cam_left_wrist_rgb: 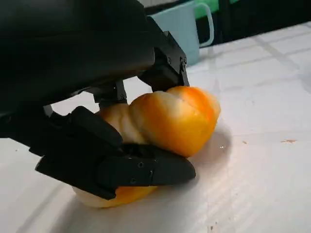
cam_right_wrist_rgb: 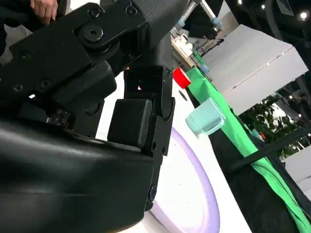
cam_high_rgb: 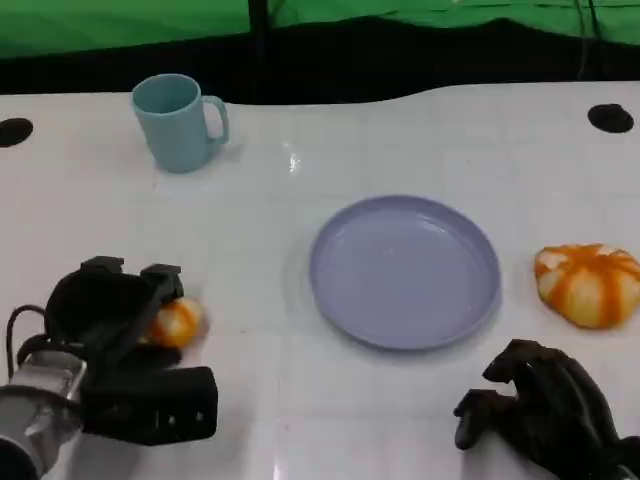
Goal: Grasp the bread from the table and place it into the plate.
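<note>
While the left robot hand (cam_high_rgb: 120,330) sits low at the near-left of the table (cam_high_rgb: 270,200), its black fingers (cam_left_wrist_rgb: 141,170) are wrapped over and under a small orange-glazed bread roll (cam_left_wrist_rgb: 165,121), which from the left wrist view looks to be resting on the table surface or barely off it; I cannot tell which. Grasp step appears to be in hand: contact made, lift not yet evident. The lavender plate (cam_high_rgb: 405,270) lies well apart from the roll, toward the table's centre and to the right of it, with nothing on it. A second, larger orange-striped bread (cam_high_rgb: 590,285) sits on the table to the right of the plate, untouched. The right robot hand (cam_high_rgb: 540,410) rests at the near-right with fingers curled in, holding nothing. A teal mug (cam_high_rgb: 180,122) stands at the far left, clear of the likely path. Judgement: next move calls for a firm enough hold on the soft roll, a lift straight up, a carry rightward over the plate rim, then release. Risk: the rounded glazed roll slipping from the fingers during the lift.
</note>
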